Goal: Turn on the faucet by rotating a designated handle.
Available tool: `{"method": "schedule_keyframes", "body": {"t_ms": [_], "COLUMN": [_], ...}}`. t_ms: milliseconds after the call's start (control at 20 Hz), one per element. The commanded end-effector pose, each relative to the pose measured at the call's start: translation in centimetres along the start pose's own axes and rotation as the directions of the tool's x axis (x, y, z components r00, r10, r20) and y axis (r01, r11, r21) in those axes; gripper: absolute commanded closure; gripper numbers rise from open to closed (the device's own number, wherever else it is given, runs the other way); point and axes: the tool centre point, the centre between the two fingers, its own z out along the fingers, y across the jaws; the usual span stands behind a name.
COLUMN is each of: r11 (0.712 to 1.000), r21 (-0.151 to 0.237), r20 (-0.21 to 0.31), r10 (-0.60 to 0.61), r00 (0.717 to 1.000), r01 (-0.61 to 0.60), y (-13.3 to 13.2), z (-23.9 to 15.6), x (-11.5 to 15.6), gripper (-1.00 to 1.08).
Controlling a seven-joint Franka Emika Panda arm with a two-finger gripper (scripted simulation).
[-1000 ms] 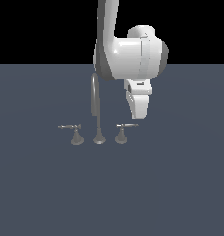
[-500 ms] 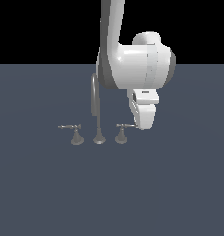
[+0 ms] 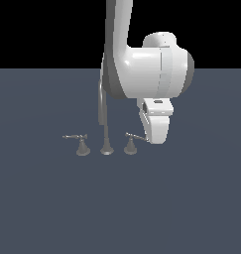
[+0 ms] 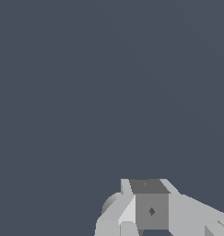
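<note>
The handle [image 3: 133, 137] you are after is sitting on its cone base on the desk [image 3: 52, 208], just right of the tall spout [image 3: 103, 119] in the exterior view, its short lever reaching right. Your hand [image 3: 155, 130] is hanging at that lever's tip, touching it or nearly so; you probably want to push from the end, where the leverage is best. Whether the hand is spread or clenched, you cannot tell: its white casing is hiding the fingers, and the wrist view is showing only grey blocks and bare desk. The twin handle [image 3: 78, 141] is standing left of the spout, well apart from the hand. No writing or brand is showing anywhere.
</note>
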Motion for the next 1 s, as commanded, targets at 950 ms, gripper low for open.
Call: {"method": "schedule_keyframes", "body": {"t_ms": [950], "r11": [0.999], "r21": [-0.019], "r20": [-0.012], "r10": [0.031], "r00": [0.999], "r01": [-0.031], "y": [4.5], "z": [0.1], "x": [-2.5], "gripper": [1.08]}}
